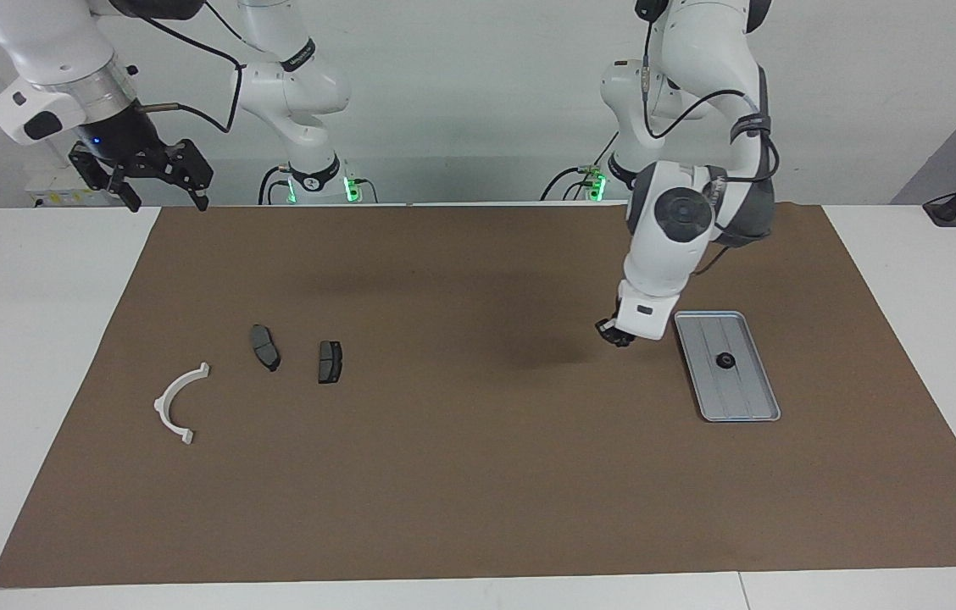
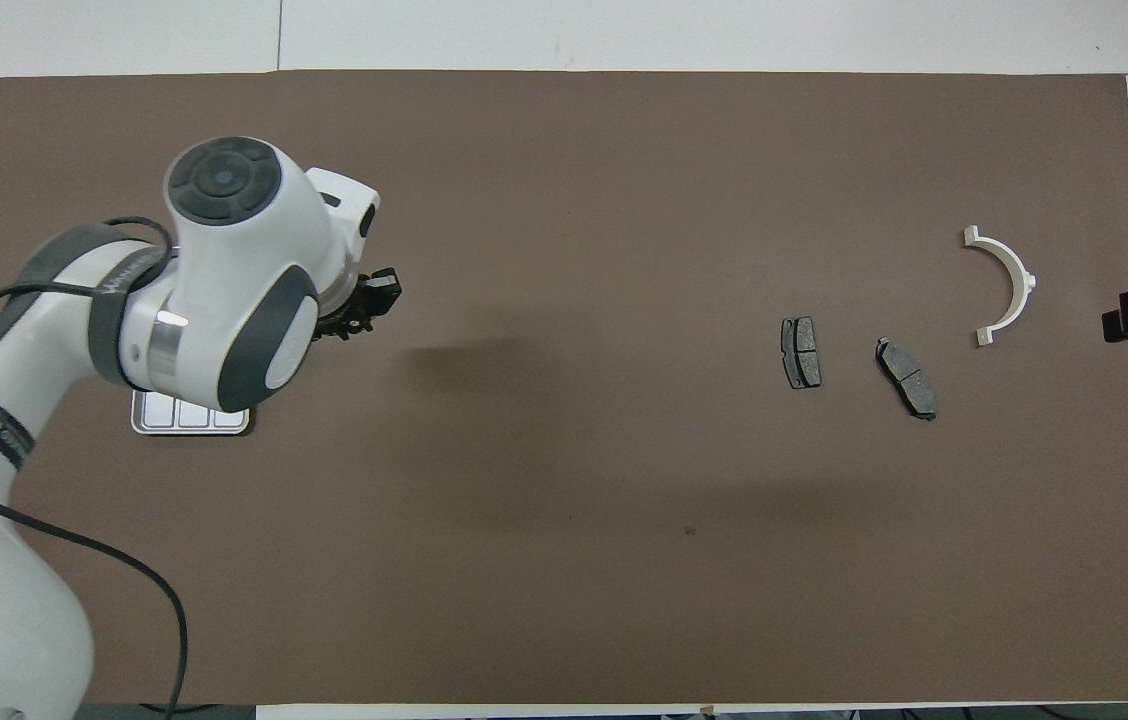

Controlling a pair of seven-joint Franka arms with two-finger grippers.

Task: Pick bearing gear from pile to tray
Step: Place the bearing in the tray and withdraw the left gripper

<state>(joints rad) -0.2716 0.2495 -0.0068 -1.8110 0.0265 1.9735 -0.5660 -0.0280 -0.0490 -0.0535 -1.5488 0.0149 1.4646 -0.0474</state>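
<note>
My left hand (image 1: 616, 334) hangs over the brown mat (image 1: 478, 474), just beside the tray (image 1: 745, 407) on the side toward the pile, its fingertips slightly apart. Whether a small part is pinched between them I cannot tell. One small black round bearing gear (image 1: 725, 361) already sits in the tray, near its middle.

The tray is a flat, light grey metal rectangle with rounded corners, a raised rim and ridges running lengthwise; its long axis points from the robots out across the tabletop. From my left hand it lies a short way toward the left arm's end of the tabletop, so the coming move is a brief sideways carry over the rim.

The pile lies well apart, toward the right arm's end: two dark grey, flat brake pads (image 1: 265, 346) (image 1: 330, 361) and a white half-ring bracket (image 1: 180, 401) of smooth plastic. No loose black gear shows among them.

My right hand (image 1: 158, 185) waits raised at its own end, fingers spread, holding nothing.
</note>
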